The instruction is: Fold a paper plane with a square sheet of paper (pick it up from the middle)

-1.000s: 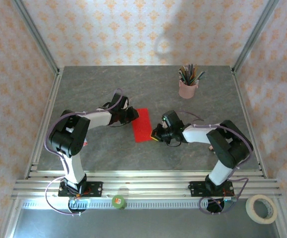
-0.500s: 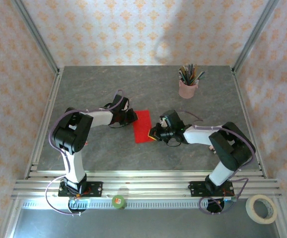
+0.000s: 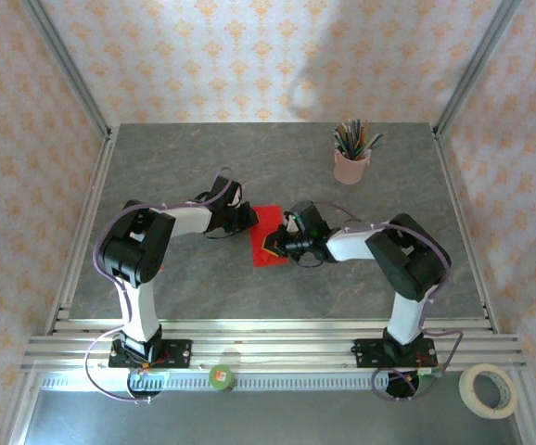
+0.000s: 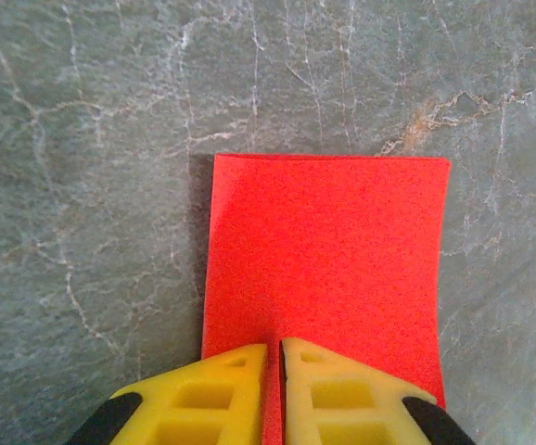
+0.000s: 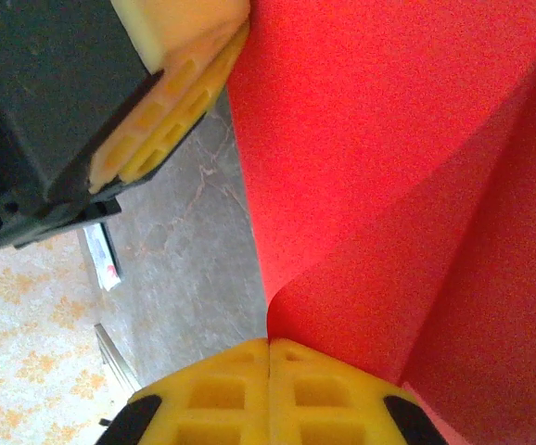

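Left claw (image 4: 274, 350), closed to a slit, presses on the left edge of the red sheet (image 4: 324, 250) in the middle of the worktop (image 4: 82, 185). Right claw (image 5: 268, 345) is pinched shut on the sheet's right side, curling it over. This looks like an early fold in progress, with no dart shape yet.

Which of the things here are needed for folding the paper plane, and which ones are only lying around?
Belong to the job: square sheet of paper, held down by the left gripper and pinched by the right gripper.
Lying about: pink pencil cup, roll of tape, small green round thing at the near rail.
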